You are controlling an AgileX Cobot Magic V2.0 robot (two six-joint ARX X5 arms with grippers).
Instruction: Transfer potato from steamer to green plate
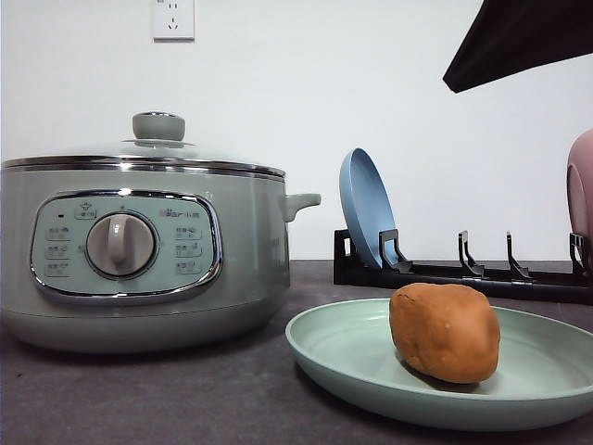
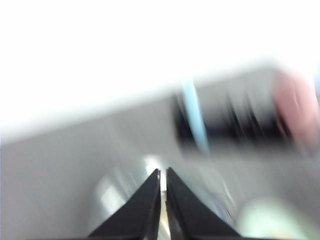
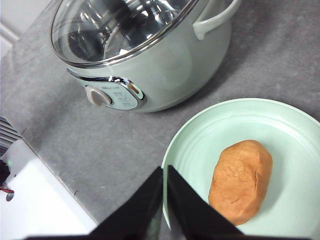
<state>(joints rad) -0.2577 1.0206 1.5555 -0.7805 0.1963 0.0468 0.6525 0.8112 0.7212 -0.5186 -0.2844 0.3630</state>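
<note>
One potato (image 1: 445, 332) lay on the one green plate (image 1: 343, 348), at the near right of the table (image 1: 185, 389), resting near the plate's centre and clear of the rim. One steamer (image 1: 139, 250) stood to the left of the plate, near it but apart, with its glass lid (image 1: 148, 148) on, its dial (image 1: 120, 245) facing the camera and one side handle (image 1: 301, 202) pointing right. Behind the plate ran one black rack (image 1: 463, 273), holding one blue plate (image 1: 366, 209) upright at its left end and one pink dish (image 1: 581, 190) at its right edge.

There were two grippers. The right gripper (image 3: 164, 172) hung above the plate's near-left rim, its jaws together and holding nothing, the potato well below it. The left gripper (image 2: 162, 175) showed in a heavily blurred wrist view, its jaws likewise almost touching and empty.

The table was dark grey and matte. The wall (image 1: 371, 93) behind was plain white, with one socket (image 1: 173, 19) high above the steamer. A dark shape (image 1: 519, 37) crossed the upper right corner of the front view.
</note>
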